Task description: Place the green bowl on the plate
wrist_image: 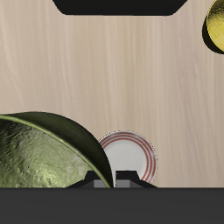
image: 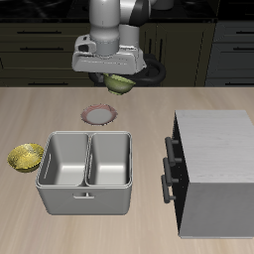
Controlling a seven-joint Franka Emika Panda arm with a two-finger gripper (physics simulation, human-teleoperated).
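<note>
My gripper (image: pixel 112 73) is shut on the rim of the green bowl (image: pixel 120 83) and holds it in the air, tilted, toward the back of the table. The bowl is olive-green with a glossy speckled inside; it fills much of the wrist view (wrist_image: pixel 42 153). The plate (image: pixel 99 115), small with a pale grey centre and a reddish-pink rim, lies on the table below and slightly nearer the front edge than the bowl. In the wrist view the plate (wrist_image: pixel 133 154) shows beside the bowl's edge, partly covered by it, just past my gripper (wrist_image: pixel 110 181).
A yellow golden bowl (image: pixel 27 157) sits near the table's side edge; it also shows in the wrist view (wrist_image: pixel 215 24). A grey two-basin tub (image: pixel 87 171) stands in front of the plate. A grey drawer cabinet (image: pixel 213 164) stands at the other side.
</note>
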